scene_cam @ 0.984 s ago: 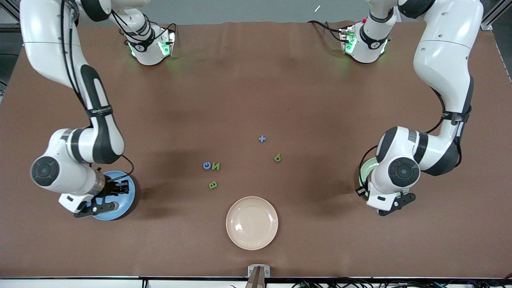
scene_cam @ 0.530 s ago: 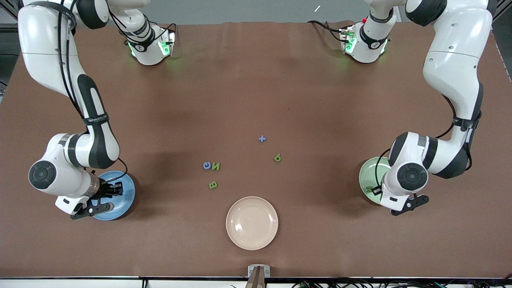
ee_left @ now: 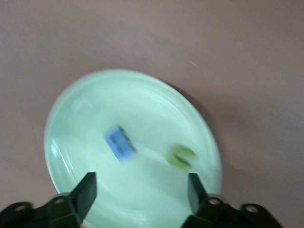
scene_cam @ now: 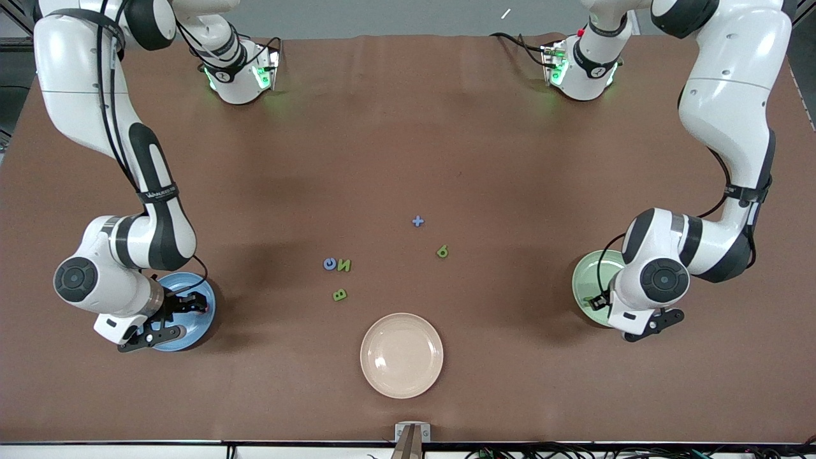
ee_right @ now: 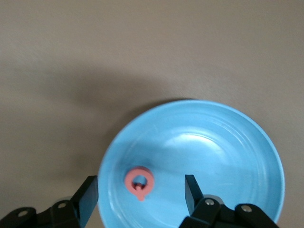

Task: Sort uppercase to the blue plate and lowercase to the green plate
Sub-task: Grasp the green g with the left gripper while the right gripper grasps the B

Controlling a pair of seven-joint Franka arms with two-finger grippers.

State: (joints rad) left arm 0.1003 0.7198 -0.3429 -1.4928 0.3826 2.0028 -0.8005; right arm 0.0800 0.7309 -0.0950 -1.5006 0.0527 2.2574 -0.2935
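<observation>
The blue plate [scene_cam: 201,324] lies at the right arm's end of the table. In the right wrist view the plate [ee_right: 228,156] holds the red ring [ee_right: 138,180]. My right gripper [scene_cam: 186,305] is open and empty just over it [ee_right: 141,191]. The green plate [scene_cam: 585,282] lies at the left arm's end. In the left wrist view the plate [ee_left: 142,99] holds the blue m [ee_left: 119,144] and the green u shape [ee_left: 183,156]. My left gripper [scene_cam: 600,301] is open and empty over it [ee_left: 142,190]. On the table lie the blue G [scene_cam: 329,263], green N [scene_cam: 344,264], green B [scene_cam: 340,294], blue x [scene_cam: 417,221] and green p shape [scene_cam: 442,252].
A cream plate [scene_cam: 401,382] lies near the table's front edge, nearer to the front camera than the loose letters. The brown table top [scene_cam: 408,146] stretches toward the arm bases.
My left arm has shifted slightly toward its end of the table, uncovering more of the green plate. My right gripper has shifted slightly over the blue plate. The loose letters have not moved.
</observation>
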